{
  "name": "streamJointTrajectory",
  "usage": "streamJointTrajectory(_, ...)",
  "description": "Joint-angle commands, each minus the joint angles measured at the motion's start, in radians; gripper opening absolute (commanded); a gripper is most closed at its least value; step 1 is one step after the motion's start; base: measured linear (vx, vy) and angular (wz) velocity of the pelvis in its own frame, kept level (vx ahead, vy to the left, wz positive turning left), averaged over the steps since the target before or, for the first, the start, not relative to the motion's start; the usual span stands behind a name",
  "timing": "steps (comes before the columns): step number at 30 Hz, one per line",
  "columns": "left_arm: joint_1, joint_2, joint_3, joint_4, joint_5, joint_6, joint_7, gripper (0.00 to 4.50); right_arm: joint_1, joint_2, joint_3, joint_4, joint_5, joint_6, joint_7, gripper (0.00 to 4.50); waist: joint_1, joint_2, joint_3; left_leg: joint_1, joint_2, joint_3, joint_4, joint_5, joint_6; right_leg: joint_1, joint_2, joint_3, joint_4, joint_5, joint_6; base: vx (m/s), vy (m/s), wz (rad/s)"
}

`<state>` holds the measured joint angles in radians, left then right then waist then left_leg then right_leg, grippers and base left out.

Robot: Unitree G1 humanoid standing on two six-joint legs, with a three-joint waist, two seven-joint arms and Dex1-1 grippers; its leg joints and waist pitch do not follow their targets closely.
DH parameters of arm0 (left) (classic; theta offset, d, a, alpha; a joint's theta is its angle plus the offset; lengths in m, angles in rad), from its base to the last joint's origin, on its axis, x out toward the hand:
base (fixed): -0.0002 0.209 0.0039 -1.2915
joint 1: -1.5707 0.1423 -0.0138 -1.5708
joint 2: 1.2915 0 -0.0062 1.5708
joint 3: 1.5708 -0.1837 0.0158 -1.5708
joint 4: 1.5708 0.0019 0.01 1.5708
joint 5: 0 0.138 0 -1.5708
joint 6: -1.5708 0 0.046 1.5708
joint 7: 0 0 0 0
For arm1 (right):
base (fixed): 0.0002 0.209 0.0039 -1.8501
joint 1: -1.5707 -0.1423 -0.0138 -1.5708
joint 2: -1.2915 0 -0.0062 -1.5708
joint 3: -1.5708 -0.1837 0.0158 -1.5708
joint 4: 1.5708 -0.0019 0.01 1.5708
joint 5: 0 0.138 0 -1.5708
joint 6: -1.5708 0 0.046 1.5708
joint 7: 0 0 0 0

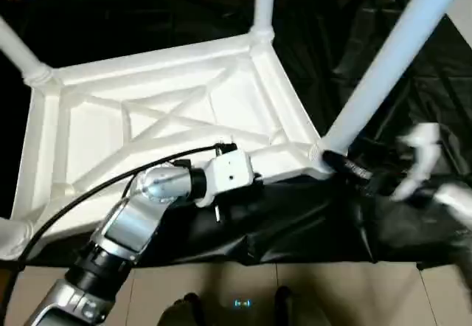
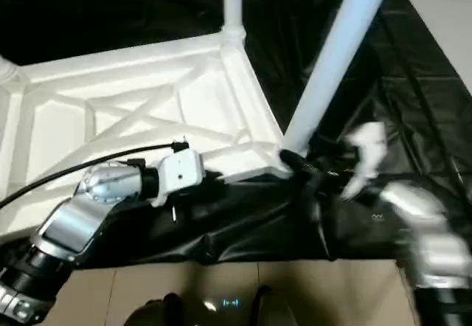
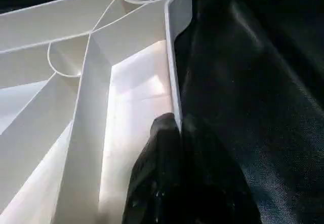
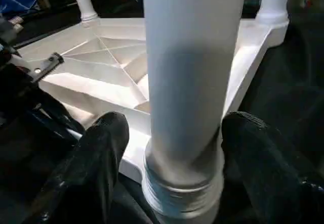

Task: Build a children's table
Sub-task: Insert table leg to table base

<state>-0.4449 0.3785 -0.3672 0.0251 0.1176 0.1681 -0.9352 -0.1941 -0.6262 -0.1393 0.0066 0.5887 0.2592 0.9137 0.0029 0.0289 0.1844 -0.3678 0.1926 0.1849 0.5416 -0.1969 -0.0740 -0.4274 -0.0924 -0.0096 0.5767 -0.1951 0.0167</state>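
On the black-draped work table (image 1: 413, 68), the children's table (image 1: 169, 112) is lying underside up, legs rising. The left gripper (image 3: 174, 148) is pinching its near rim; the right gripper (image 4: 177, 148) is standing open around the near-right leg (image 4: 190, 82).

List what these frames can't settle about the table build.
- Near-left leg: cut off by the left eye view's edge, so its seating is unknown.
- Right pincer: motion-blurred in the eye views.
- Near-right leg thread depth in its socket: not discernible in the right wrist view.
- Left pincer tips: merged with the black cloth.
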Motion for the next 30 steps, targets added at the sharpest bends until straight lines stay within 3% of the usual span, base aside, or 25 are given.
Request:
streamJointTrajectory(1,0.046,-0.010,-0.036,0.053,-0.009,-0.015,-0.011,0.00,0.008,-0.014,-0.019,-0.022,0.006,0.008,0.006,3.36,-0.001,-0.033,-0.053,0.003,0.024,0.005,-0.031,0.048,0.242,0.058,-0.028,0.021,-0.035,0.102,-0.305,0.000,0.000,0.00)
streamJointTrajectory(4,0.047,-0.014,-0.040,0.053,-0.009,-0.015,-0.007,0.00,0.003,-0.002,-0.012,-0.025,-0.001,0.009,-0.006,3.36,-0.002,-0.034,-0.055,0.004,0.024,0.005,-0.030,0.047,0.240,0.055,-0.027,0.021,-0.036,0.065,-0.308,0.000,0.000,0.00)
streamJointTrajectory(8,0.051,-0.021,-0.046,0.051,-0.012,-0.017,-0.003,0.00,0.010,0.032,0.019,-0.046,-0.014,0.014,-0.022,3.36,-0.001,-0.033,-0.061,0.005,0.024,0.005,-0.024,0.089,0.254,0.054,-0.025,0.021,-0.028,0.101,-0.314,0.000,0.000,0.00)
streamJointTrajectory(12,0.058,-0.017,-0.047,0.038,-0.028,-0.025,-0.025,0.00,-0.038,0.064,0.024,0.045,-0.107,-0.082,-0.084,3.36,-0.004,-0.035,-0.067,0.000,0.019,0.008,-0.015,0.128,0.268,0.052,-0.022,0.022,-0.019,0.148,-0.320,0.000,0.000,0.00)
streamJointTrajectory(16,0.069,0.003,-0.043,0.022,-0.062,-0.042,-0.078,0.00,-0.062,0.037,0.013,0.057,-0.057,-0.045,-0.002,3.36,0.000,-0.037,-0.065,0.001,0.022,0.010,-0.016,0.056,0.259,0.052,-0.024,0.026,-0.021,0.079,-0.317,0.000,0.000,0.00)
streamJointTrajectory(23,0.049,0.040,-0.048,0.053,-0.067,-0.105,-0.139,0.00,-0.024,-0.094,0.019,0.021,0.039,0.072,0.239,3.36,0.005,-0.043,-0.061,0.002,0.023,0.011,-0.015,0.028,0.264,0.051,-0.022,0.029,-0.022,0.060,-0.314,0.000,0.000,0.00)
streamJointTrajectory(30,-0.009,0.049,-0.036,0.131,-0.059,-0.156,-0.168,0.00,-0.011,-0.165,0.006,0.012,0.053,0.098,0.326,3.76,0.015,-0.050,-0.057,0.009,0.025,0.016,-0.016,-0.021,0.229,0.043,-0.025,0.036,-0.030,-0.032,-0.307,0.000,0.000,0.00)
